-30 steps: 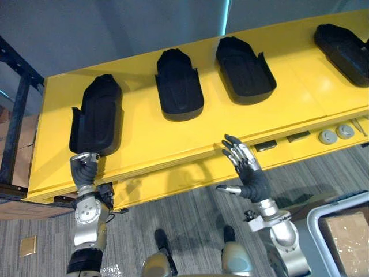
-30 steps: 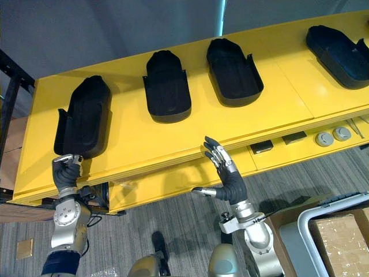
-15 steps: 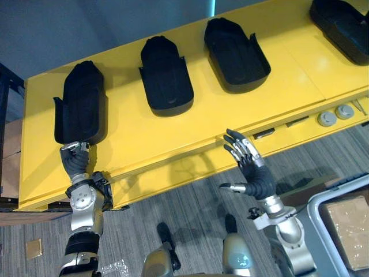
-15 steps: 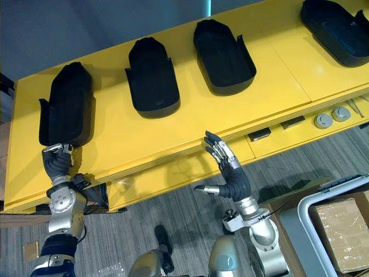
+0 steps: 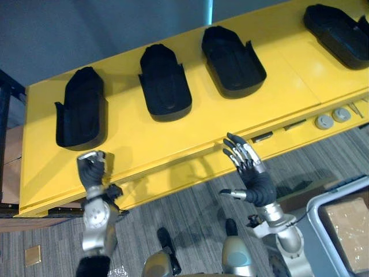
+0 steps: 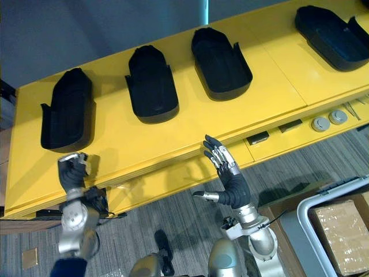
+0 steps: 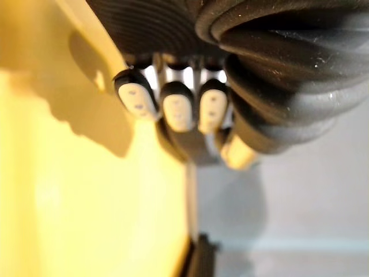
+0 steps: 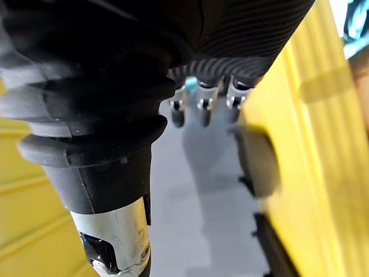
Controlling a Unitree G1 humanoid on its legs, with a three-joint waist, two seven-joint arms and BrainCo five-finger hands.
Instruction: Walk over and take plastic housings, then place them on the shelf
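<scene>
Nearest, at 5 o'c, a grey-rimmed bin [image 5: 314, 210] sits on the carpet floor [image 5: 190, 219] w/ a cardboard box [image 5: 349, 231] inside; a small gold square [image 5: 33, 255] lies on the floor at 7 o'c. Right hand [image 5: 256, 184] is at approx 5 o'c, raised in front of the yellow bench [image 5: 150, 135]. Its fingers [image 5: 242, 156] are straight & spread, thumb out sideways, so it's open w/ nothing in it. Left hand [image 5: 91, 170] is at 8 o'c over the bench's front edge; per left wrist view its fingers [image 7: 176, 109] are curled into a fist round nothing. A strip of yellow shows between it & the closest housing, so no contact. Two round silver discs [image 5: 324, 121] lie side by side on the bench's lower front ledge at 3 o'c. Further back on the bench top are four black plastic housings in a row, apart from each other: first housing [image 5: 82, 109] at 10 o'c, just beyond the left hand; second housing [image 5: 164, 83] at 11 o'c; third housing [image 5: 232, 55] at approx 1 o'c; fourth housing [image 5: 337, 26] at 2 o'c, partly cut by the frame edge.
</scene>
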